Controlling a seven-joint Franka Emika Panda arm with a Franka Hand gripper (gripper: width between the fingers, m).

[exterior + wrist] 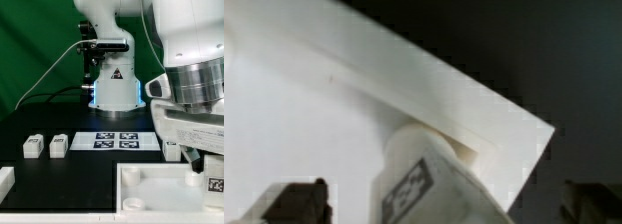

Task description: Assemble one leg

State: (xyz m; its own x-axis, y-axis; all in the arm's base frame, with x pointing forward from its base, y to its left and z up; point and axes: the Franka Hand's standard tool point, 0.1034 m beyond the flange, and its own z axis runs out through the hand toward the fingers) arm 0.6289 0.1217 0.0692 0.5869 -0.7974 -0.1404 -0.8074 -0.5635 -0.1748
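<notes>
Small white stubby plastic leg [416,178], tag showing, stands at corner of large white tray-like panel [313,100]. Claw [441,204] released, straddling leg, seemingly not touching. Risk: leg looks tilted, so off-centre clench may topple it off panel corner.

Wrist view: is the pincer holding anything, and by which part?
Nothing seems to be held. The pincer is open, and its fingers stand wide of the leg, which sits between them untouched, at the panel's corner.
</notes>
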